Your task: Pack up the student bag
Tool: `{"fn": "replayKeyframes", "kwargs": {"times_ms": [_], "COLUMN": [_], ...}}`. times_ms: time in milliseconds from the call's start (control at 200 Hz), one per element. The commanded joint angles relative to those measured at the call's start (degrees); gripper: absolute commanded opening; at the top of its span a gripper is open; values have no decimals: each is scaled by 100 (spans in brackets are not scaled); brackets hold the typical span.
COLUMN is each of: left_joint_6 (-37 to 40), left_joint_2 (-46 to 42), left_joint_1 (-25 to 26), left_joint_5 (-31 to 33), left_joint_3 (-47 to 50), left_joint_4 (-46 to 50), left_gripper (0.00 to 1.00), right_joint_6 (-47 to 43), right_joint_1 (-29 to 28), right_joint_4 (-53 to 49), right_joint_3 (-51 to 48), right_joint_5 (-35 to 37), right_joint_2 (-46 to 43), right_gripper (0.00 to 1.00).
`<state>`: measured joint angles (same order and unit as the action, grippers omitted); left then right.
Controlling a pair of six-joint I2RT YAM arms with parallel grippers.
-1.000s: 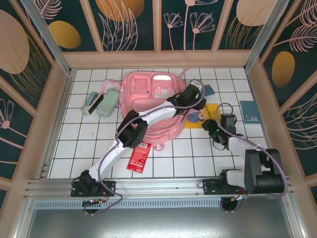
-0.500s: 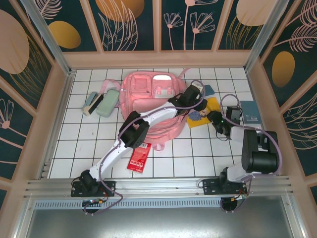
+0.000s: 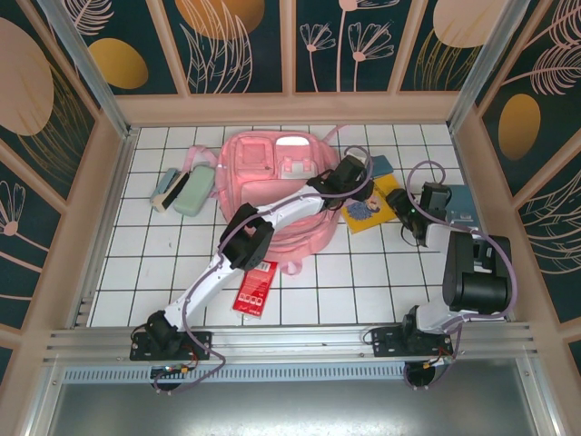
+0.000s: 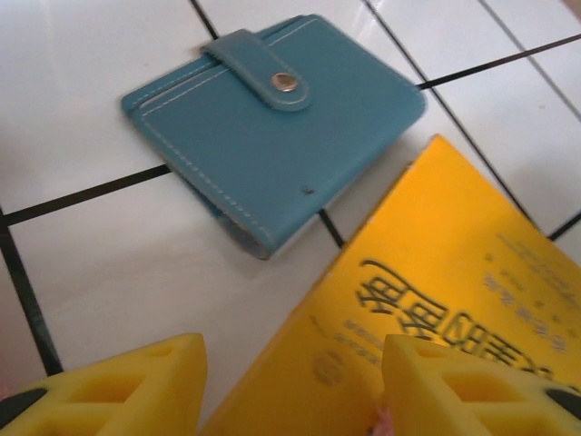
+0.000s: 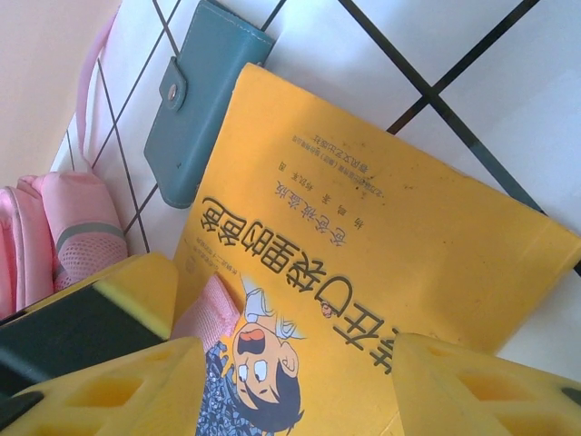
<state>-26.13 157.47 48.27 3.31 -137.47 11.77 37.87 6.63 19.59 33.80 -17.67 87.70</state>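
While the pink student bag [image 3: 268, 195] lies at the back middle of the tiled desk [image 3: 163, 263], the left gripper [image 4: 286, 391] hangs released over a corner of a yellow picture book [image 4: 454, 282], near a teal snap wallet [image 4: 263, 118]. The right gripper [image 5: 290, 391] is spread open above the same book, just right of the bag, grasping nothing.

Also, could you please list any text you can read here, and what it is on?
"在口袋里的": large black title on the yellow book, upside down, partly hidden.
Smaller print on the book: too blurred to read.
Red packet: print too small to read.
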Motion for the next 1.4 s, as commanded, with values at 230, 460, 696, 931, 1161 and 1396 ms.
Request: {"fn": "replayKeyframes", "kwargs": {"times_ms": [230, 460, 696, 931, 1161, 1396], "left_joint_6": [32, 1, -59, -151, -237, -271], "left_joint_2": [226, -483, -599, -540, -626, -689], "left_joint_1": [-129, -45, 93, 181, 238, 273], "left_joint_5": [-360, -1720, -2017, -2209, -2361, -2279], "left_joint_3": [192, 1186, 1363, 1354, 1440, 1540], "left_joint_4": [845, 168, 185, 159, 47, 14], "left_gripper": [51, 47, 44, 42, 42, 42], "right_joint_6": [44, 222, 387, 1069, 1725, 1544], "right_joint_1": [-213, -244, -236, -192, -351, -514], "right_joint_4": [4, 352, 831, 2371, 2762, 1610], "right_joint_3": [-544, -710, -833, -975, -842, -610], "right_joint_5": [216, -60, -438, -1693, -1913, -1134], "right_joint_2": [-328, -55, 92, 319, 180, -362], "right_gripper": [57, 57, 58, 58, 58, 59]}}
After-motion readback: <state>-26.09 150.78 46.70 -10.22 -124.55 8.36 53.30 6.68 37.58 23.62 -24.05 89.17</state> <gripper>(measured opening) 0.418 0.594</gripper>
